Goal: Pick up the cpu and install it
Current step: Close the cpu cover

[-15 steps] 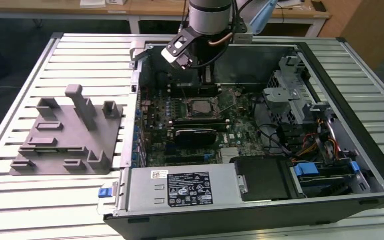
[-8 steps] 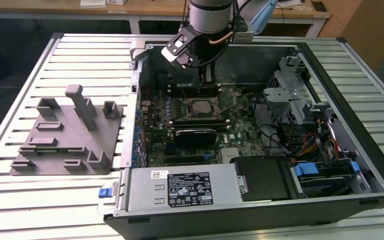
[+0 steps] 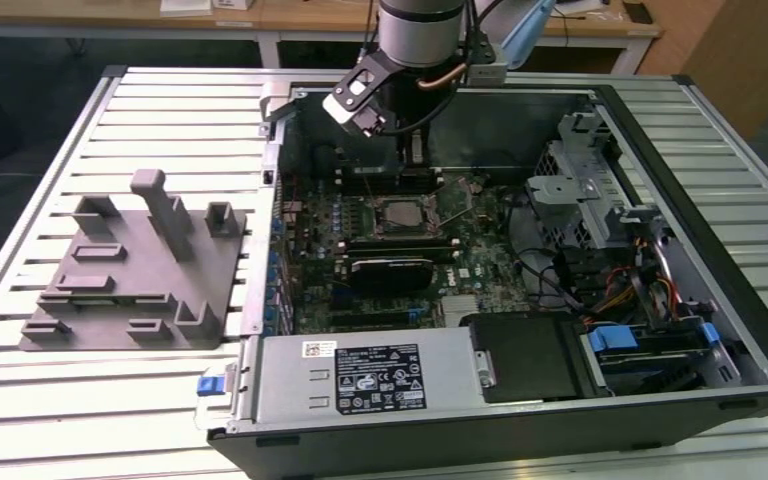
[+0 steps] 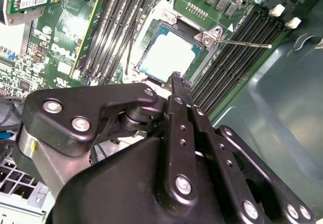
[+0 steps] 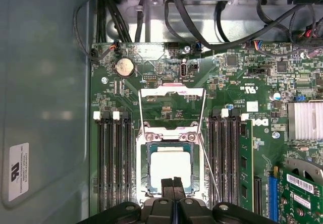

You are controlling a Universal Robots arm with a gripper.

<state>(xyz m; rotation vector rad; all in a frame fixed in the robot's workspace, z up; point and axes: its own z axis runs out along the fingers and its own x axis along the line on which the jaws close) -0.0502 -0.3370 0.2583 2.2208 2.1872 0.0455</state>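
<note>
Cpu [image 5: 170, 169] lies flat inside the socket [image 5: 143, 183] on the board. The load frame [image 5: 171, 90] stands open and the lever [image 5: 210, 171] is free. Gripper [image 5: 173, 184] is at the cpu's edge, fingers pressed together with nothing between them — contact with the chip cannot be told. In the exterior view the arm [image 3: 420, 30] enters the case [image 3: 744, 330] at 12 o'clock of the socket. The grey fixture [image 3: 137, 265] lies at 9 o'clock, outside the case, on the table [image 3: 37, 420].
</note>
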